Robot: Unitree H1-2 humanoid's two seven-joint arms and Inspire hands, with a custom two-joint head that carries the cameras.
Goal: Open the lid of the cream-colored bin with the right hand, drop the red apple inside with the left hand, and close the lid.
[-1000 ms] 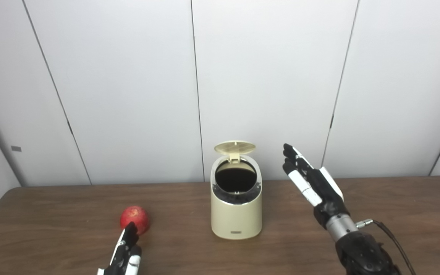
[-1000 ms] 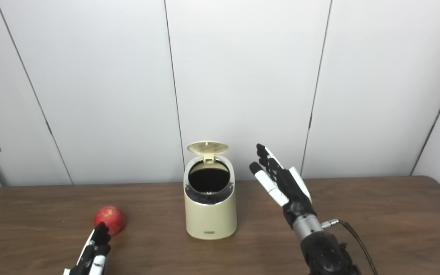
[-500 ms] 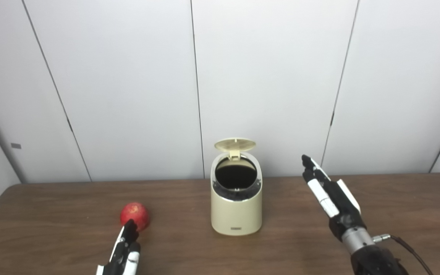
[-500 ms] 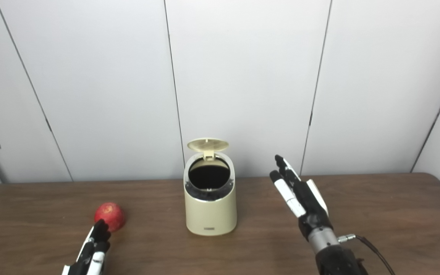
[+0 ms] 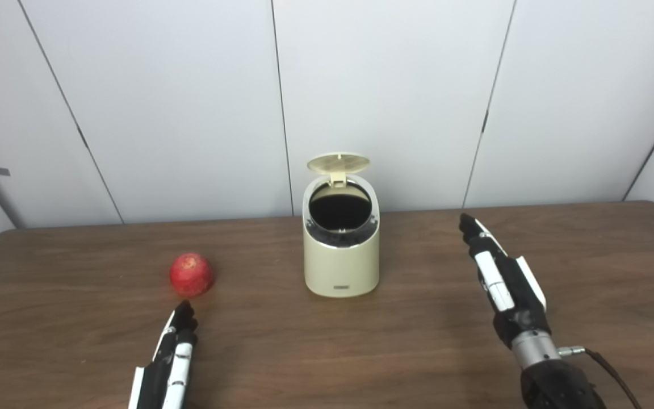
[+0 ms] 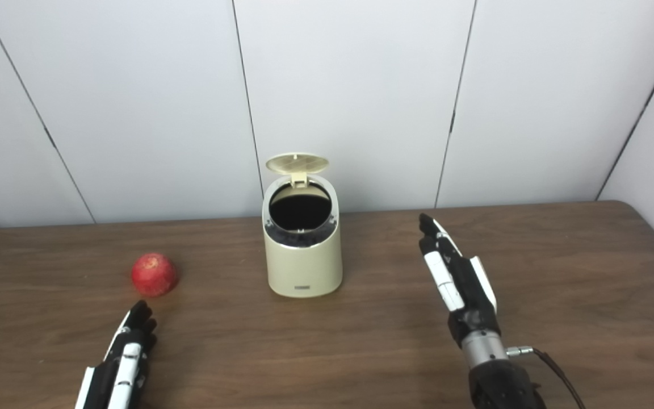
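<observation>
Paired head views, angled tableward

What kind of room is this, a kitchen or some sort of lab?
Most likely a robot test room, not a kitchen. The wooden table holds only a cream-colored bin with its lid open and a red apple. Plain white wall panels stand behind, and two robot hands reach in.

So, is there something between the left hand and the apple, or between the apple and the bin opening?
Nothing visible. Only bare table separates the left hand from the red apple, and from there to the cream-colored bin it is also bare. The lid stands open.
</observation>
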